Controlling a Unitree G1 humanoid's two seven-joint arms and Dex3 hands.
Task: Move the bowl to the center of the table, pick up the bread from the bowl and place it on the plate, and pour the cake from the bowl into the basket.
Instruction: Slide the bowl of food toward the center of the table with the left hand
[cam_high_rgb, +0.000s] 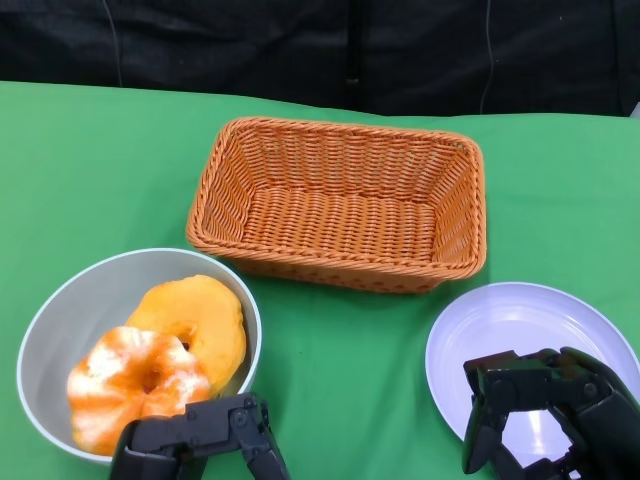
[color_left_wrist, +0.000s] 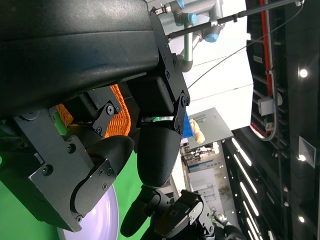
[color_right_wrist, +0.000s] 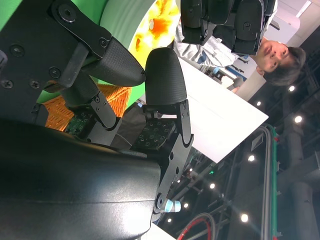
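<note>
- My left hand (cam_high_rgb: 200, 440) sits nearest the camera, empty with fingers closed, just beside the near rim of the bowl (cam_high_rgb: 70, 300).
- My right hand (cam_high_rgb: 550, 410) hovers empty over the plate (cam_high_rgb: 500, 310), fingers closed.
- The basket (cam_high_rgb: 340, 200) stands beyond both.
- The bowl holds the bread (cam_high_rgb: 195, 315) and the cake (cam_high_rgb: 130, 385); I judge the left hand nearer.

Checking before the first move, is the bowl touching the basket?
Apart. The head view shows green tablecloth between the bowl rim and the basket.

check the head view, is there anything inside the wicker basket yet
No, the basket shows only its bare woven bottom, while both pastries lie in the bowl at the table's left.
</note>
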